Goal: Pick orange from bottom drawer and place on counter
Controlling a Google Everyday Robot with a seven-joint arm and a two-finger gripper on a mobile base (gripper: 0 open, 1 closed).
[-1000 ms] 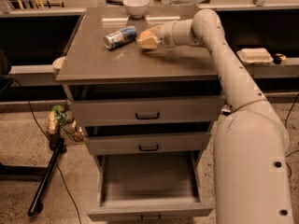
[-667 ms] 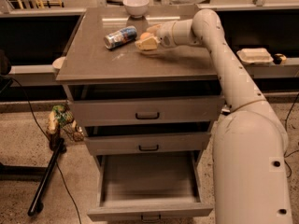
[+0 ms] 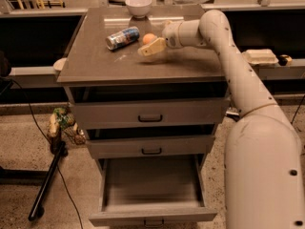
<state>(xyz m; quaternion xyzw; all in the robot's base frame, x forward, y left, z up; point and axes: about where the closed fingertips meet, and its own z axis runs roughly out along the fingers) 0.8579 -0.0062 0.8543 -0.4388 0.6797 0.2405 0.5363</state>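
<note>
Counter: a glossy grey-brown cabinet top (image 3: 95, 61) stood before a dark recess, above a speckled floor.
Orange: the orange (image 3: 149, 37) was over the counter's back half, a little right of centre.
Gripper: the gripper (image 3: 151, 47) was low over the counter, at the end of a cream arm (image 3: 228, 56) that reached in from the right.
Orange to gripper: the orange showed just behind and above the gripper's tip, on the side away from the camera; whether the two touched could not be told.
Grip: it was wide open.
Can: a can (image 3: 122, 37) lay on its side just left of the orange, apart from it.
Bowl: a white bowl (image 3: 138, 5) stood upright at the counter's back edge.
Bottom drawer: the bottom drawer (image 3: 152, 187) was pulled out, its grey floor in view.
Upper drawers: the top drawer (image 3: 150, 113) and middle drawer (image 3: 151, 147) were partly open.
</note>
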